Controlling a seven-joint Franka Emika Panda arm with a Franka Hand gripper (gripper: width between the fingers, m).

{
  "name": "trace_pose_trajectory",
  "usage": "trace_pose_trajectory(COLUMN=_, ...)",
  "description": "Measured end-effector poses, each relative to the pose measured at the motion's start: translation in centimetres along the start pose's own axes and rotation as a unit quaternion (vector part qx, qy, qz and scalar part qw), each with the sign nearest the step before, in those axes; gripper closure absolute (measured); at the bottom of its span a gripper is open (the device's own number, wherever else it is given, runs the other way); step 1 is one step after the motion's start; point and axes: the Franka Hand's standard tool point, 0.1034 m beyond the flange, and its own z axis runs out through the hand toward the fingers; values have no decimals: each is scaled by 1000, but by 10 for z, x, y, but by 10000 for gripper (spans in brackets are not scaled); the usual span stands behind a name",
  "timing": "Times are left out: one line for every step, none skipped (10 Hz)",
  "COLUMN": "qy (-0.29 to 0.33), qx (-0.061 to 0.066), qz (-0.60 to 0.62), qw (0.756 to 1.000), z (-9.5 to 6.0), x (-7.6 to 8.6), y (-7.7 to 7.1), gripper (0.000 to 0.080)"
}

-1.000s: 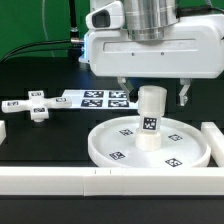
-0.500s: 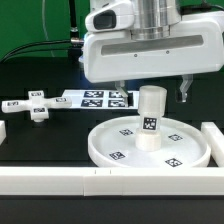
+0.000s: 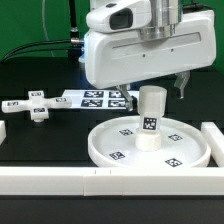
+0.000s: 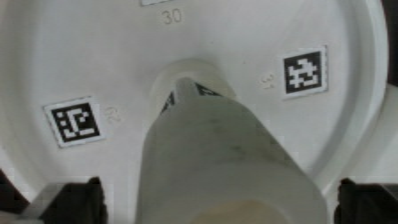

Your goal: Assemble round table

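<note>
The large rimmed round disc (image 3: 110,143) lies flat on the table with its tags facing up. The short cylindrical leg (image 3: 151,120) stands upright at its centre. My gripper (image 3: 154,93) hangs over the leg's top, open, with one finger on each side and neither touching it. In the wrist view the leg (image 4: 217,150) rises toward the camera from the disc (image 4: 107,60), and the dark fingertips (image 4: 80,200) stand apart at either side of it. The small cross-shaped foot (image 3: 38,106) lies on the table at the exterior view's left.
The marker board (image 3: 92,98) lies flat behind the disc. White border blocks run along the front (image 3: 60,181), at the exterior view's right (image 3: 212,138) and at its left edge (image 3: 3,130).
The hand has turned a good way round over the leg. The leg, disc and foot have not moved.
</note>
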Motion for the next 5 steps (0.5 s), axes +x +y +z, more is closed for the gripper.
trace_pose_trajectory(qy=0, qx=0, qz=-32, qw=999, z=0, x=0, y=0, gripper=151)
trace_pose_trajectory(qy=-2, qx=-4, qz=-72, qw=997, z=0, x=0, y=-1, gripper=151)
trace_pose_trajectory(qy=-4, qx=-9, qz=-132, qw=991, z=0, x=0, y=-1, gripper=151)
trace_pose_trajectory(qy=-4, qx=-13, qz=-179, qw=984, z=1, x=1, y=-3, gripper=151)
trace_pose_trajectory(qy=-7, qx=-15, qz=-217, qw=976, z=2, x=0, y=-4, gripper=151)
